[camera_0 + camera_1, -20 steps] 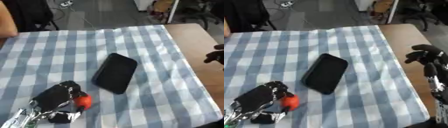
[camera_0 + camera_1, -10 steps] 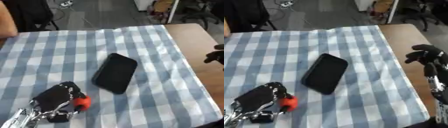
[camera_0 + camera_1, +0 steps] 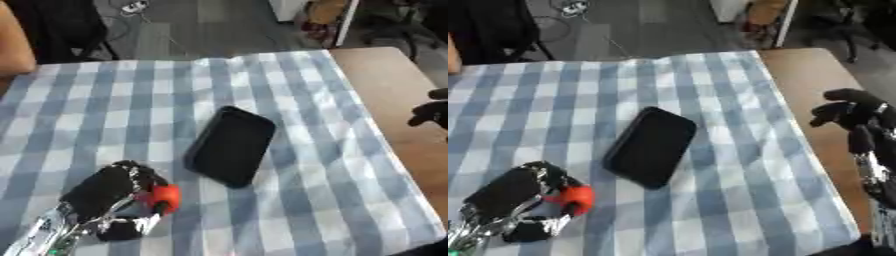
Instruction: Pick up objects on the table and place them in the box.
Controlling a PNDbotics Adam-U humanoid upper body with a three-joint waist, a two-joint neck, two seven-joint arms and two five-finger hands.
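Left hand still clamped on a small red object, black tray unmoved on the worktop, right hand still curled, empty.

Tabletop: brown wood, bare along the right edge.
Cover: blue-and-white checked cloth.
On the cloth: flat black rounded rectangular tray, lying askew.
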